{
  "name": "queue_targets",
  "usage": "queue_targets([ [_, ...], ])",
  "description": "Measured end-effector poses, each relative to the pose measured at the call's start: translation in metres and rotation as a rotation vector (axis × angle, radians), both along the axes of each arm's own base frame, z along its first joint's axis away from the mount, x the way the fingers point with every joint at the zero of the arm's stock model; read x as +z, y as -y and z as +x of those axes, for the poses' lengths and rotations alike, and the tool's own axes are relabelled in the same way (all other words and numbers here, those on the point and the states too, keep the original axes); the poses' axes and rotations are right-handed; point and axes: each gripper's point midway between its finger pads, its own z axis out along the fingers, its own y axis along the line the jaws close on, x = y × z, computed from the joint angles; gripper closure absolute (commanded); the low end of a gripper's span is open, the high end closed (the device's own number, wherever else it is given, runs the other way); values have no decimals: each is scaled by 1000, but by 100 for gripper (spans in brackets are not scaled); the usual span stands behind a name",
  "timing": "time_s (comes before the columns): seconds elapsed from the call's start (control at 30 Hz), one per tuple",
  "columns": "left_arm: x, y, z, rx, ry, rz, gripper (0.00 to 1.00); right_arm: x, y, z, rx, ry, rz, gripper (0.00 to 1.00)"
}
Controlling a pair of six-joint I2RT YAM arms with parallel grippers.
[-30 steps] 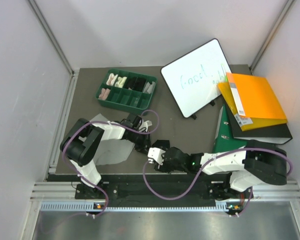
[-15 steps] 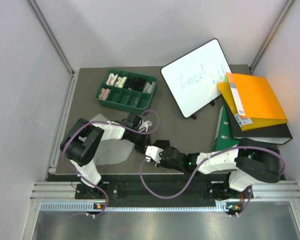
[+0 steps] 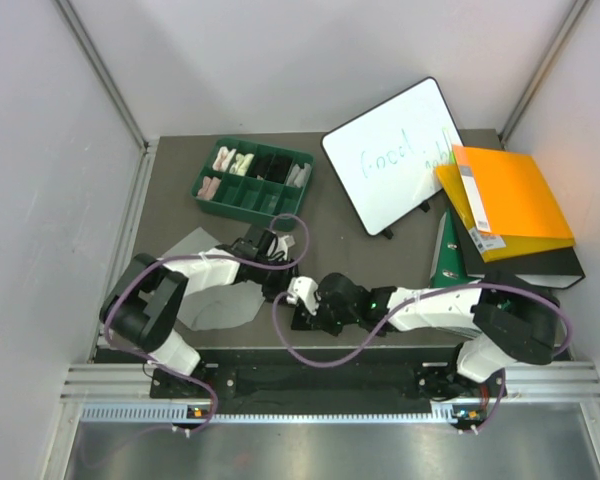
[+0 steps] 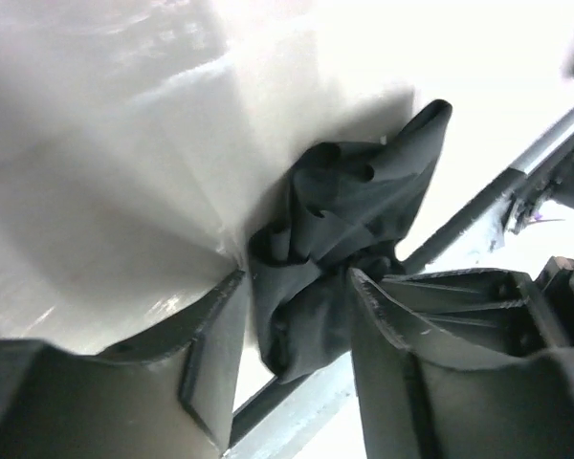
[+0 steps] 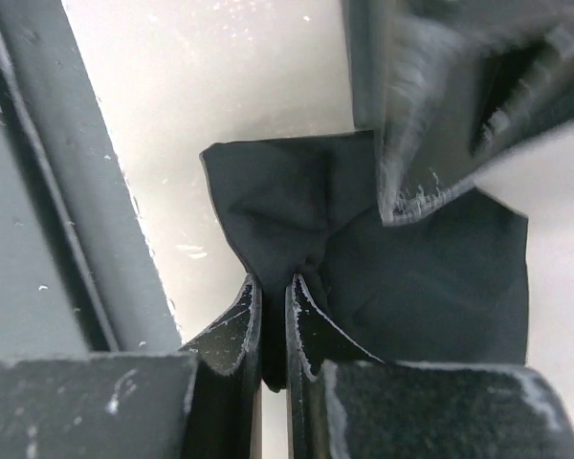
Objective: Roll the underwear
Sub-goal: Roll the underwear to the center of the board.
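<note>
The bench [image 3: 360,255] carries its bulkiest clutter well off to the right of both sets of jaws. There is a whiteboard [image 3: 395,155] with green scrawl, an orange folder [image 3: 510,195] lying on a black binder [image 3: 545,265], and a green binder [image 3: 447,262] whose near end disappears behind the right arm [image 3: 435,308]. The light grey underwear [image 3: 220,308] lies flat just left of the jaws, its middle covered by the left arm [image 3: 195,268]. Beyond the left jaws, well apart from them, sits a green tray [image 3: 230,200] of small cloth rolls.

From overhead the two wrists meet at the bench's near edge and crowd out what lies between them. The wrist cameras show it: the black underwear [image 4: 364,191] is a crumpled lump, with folds gathered tight at the left jaws and a loose corner pointing away from them. It is so dark that I cannot tell waistband from leg, and the surface under it is washed out to white glare.

The left jaws stand apart, one finger either side of the bunch, which fills the gap between them. The right jaws are all but together, pinching a thin fold at the cloth's edge. One finger [image 5: 430,105] of the left jaws shows as a blur over the cloth, just beyond the right jaws. A metal rail [image 5: 38,191] runs close beside them.
</note>
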Motion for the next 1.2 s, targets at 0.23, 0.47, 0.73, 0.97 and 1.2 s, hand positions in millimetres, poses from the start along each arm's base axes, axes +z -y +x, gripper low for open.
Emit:
queue_targets([
  [0.23, 3, -22, 4, 75, 94, 52, 44, 1, 9, 4, -80, -279, 62, 100],
  [0.47, 19, -25, 7, 93, 240, -11, 42, 3, 15, 13, -160, -524, 109, 100],
  [0.73, 45, 9, 0, -12, 384, -188, 42, 0, 26, 30, -266, -747, 142, 100],
  [0.97, 45, 19, -9, -64, 409, -253, 42, -3, 29, 39, -315, -880, 146, 100],
  [1.2, 27, 25, -14, -89, 383, -229, 46, -4, 30, 41, -330, -933, 140, 100],
])
